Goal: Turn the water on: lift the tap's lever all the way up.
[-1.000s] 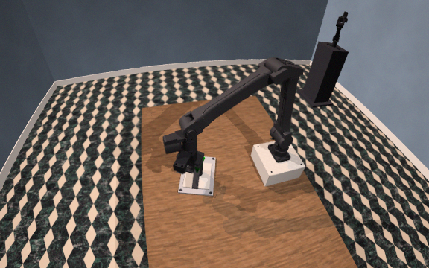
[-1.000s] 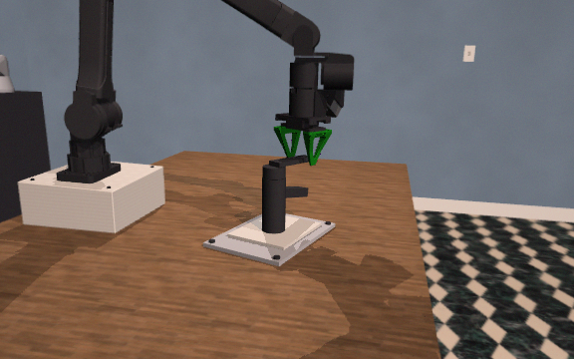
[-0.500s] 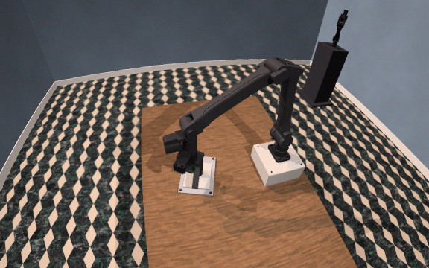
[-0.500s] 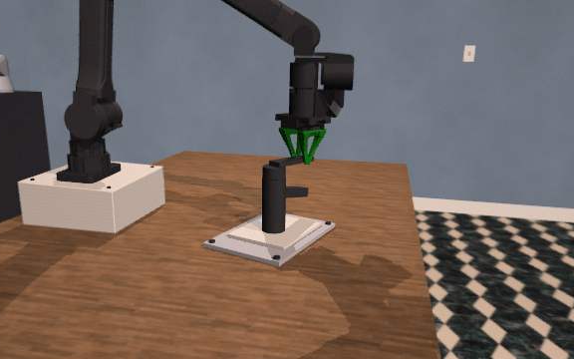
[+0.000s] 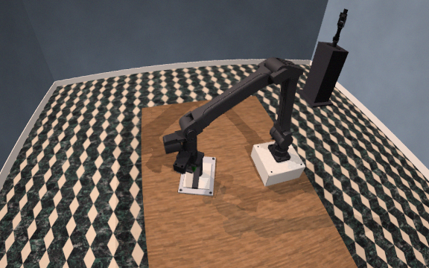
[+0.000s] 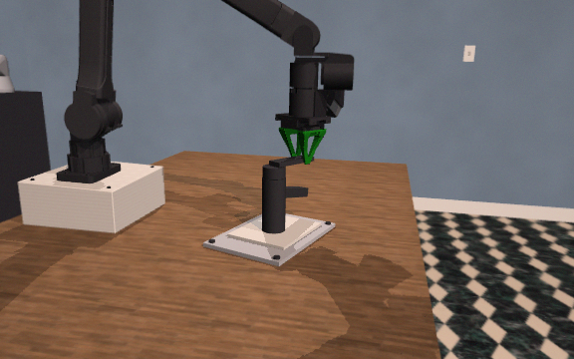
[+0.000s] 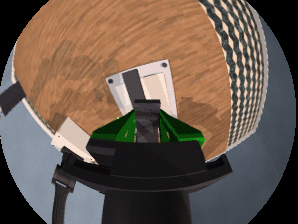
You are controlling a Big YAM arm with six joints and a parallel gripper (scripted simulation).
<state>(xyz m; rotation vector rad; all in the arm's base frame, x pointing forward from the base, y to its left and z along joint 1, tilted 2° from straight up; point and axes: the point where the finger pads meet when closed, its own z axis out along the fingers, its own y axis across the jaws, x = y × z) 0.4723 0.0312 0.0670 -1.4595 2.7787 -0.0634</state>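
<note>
A black tap [image 6: 273, 199] stands upright on a white and grey base plate [image 6: 307, 240] [image 5: 211, 178] [image 7: 161, 82] on the wooden table. Its short spout [image 6: 297, 190] points right in the exterior view. The tap's lever [image 6: 287, 161] [image 7: 145, 123] sticks out nearly level from the top of the column. My gripper [image 6: 306, 160] [image 5: 194, 168] [image 7: 147, 112], with green fingers, comes straight down from above and is shut on the outer end of the lever.
The arm's white base box [image 6: 93, 196] [image 5: 278, 164] stands on the table [image 6: 167, 299] beside the tap. A tall black stand [image 5: 324, 74] is on the checkered floor at the back. The table's edge runs to the right of the tap in the exterior view.
</note>
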